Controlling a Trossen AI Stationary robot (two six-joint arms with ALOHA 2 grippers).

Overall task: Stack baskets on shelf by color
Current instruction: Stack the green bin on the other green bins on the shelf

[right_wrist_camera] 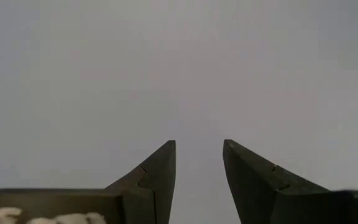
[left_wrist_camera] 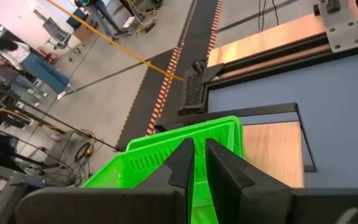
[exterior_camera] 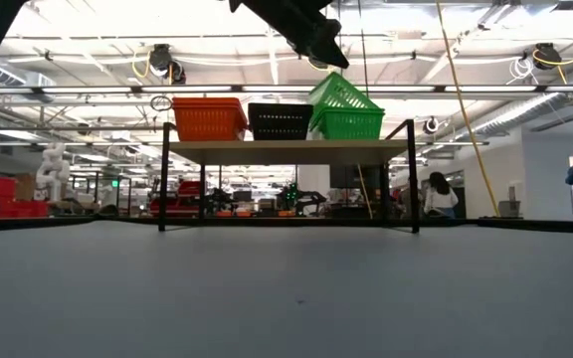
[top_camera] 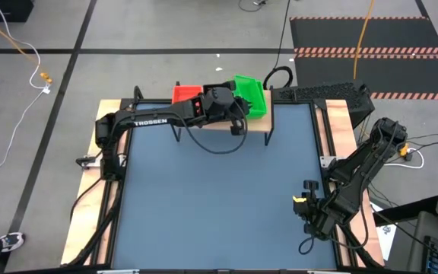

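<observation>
On the light-wood shelf (exterior_camera: 286, 151) stand a red basket stack (exterior_camera: 209, 119), a black one (exterior_camera: 281, 121) and a green one (exterior_camera: 351, 124), side by side. A further green basket (exterior_camera: 341, 94) sits tilted on top of the green stack, one side raised. My left gripper (left_wrist_camera: 199, 152) reaches over the shelf from the left and is nearly shut just above this tilted basket (top_camera: 251, 95). In the high view the left arm hides the black baskets. My right gripper (top_camera: 304, 202) waits open over bare table near the right edge. My left gripper holds nothing, both fingertips over the tilted green basket. The fingers (left_wrist_camera: 225, 171) come slanting down from above. One side of the basket is raised, and the opposite side (exterior_camera: 378, 109) rests on the green stack below.
The blue table top (top_camera: 219, 198) lies in front of the shelf. The shelf's thin black legs (exterior_camera: 412, 179) stand at the far side of the table. A black keyboard-like object (top_camera: 322, 93) lies beyond the table's far right corner. People stand far off in the room.
</observation>
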